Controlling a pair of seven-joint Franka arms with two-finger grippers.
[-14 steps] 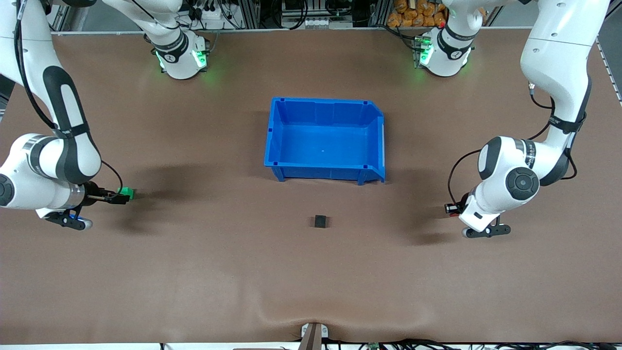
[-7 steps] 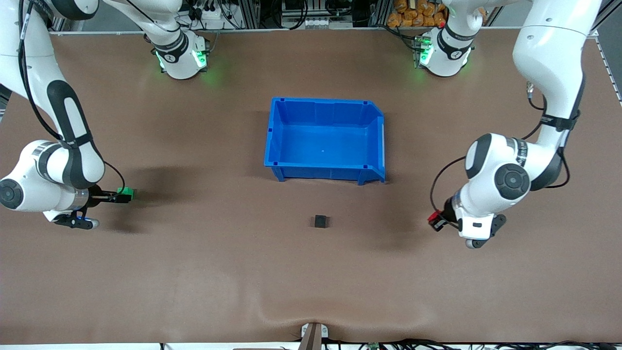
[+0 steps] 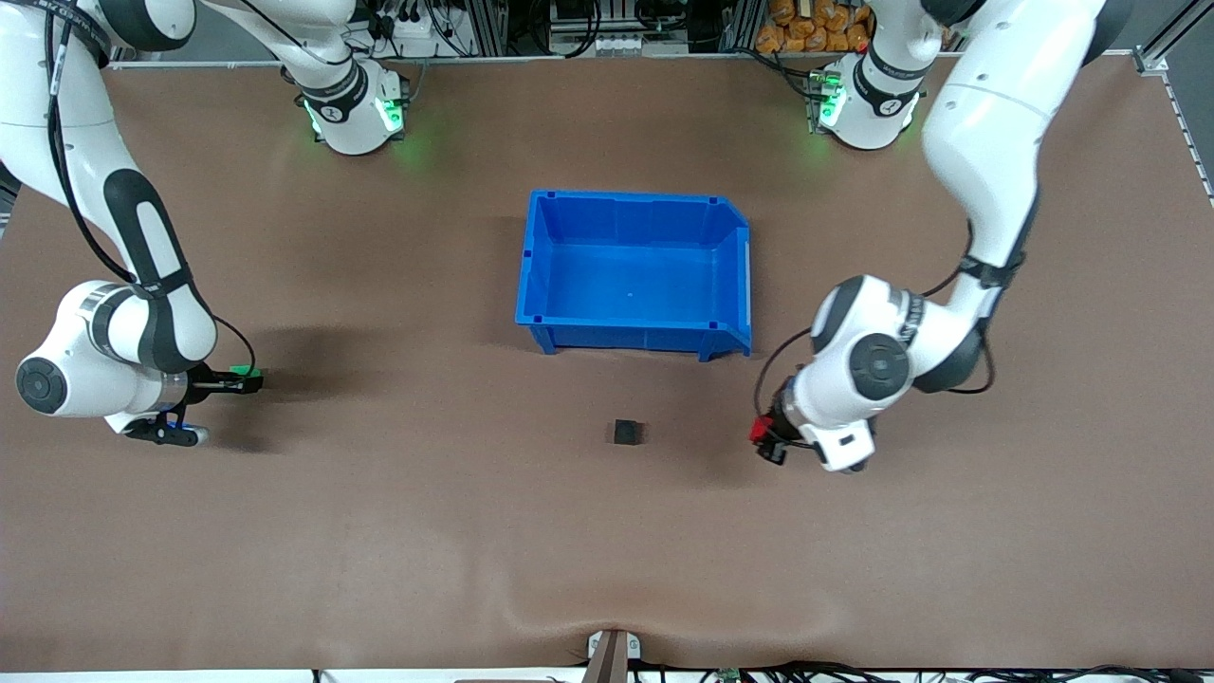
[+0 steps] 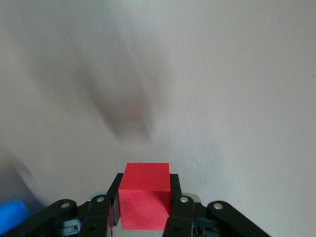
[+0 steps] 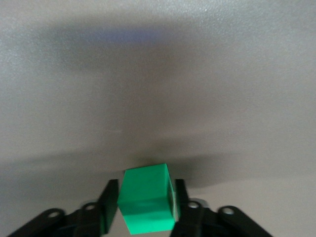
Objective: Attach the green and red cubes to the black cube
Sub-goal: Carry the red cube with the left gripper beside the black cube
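Toward the tabletop [image 3: 379,531] edge nearest the front camera from the blue bin [image 3: 634,275] sits the black cube [image 3: 625,433], alone on the brown surface. Some way off from it, toward the left arm's end, the left claw [image 3: 766,440] is clamped on the red cube [image 3: 759,430]. Close to the edge at the right arm's end, the right claw [image 3: 248,381] is closing on the green cube [image 3: 245,371], low over the tabletop.
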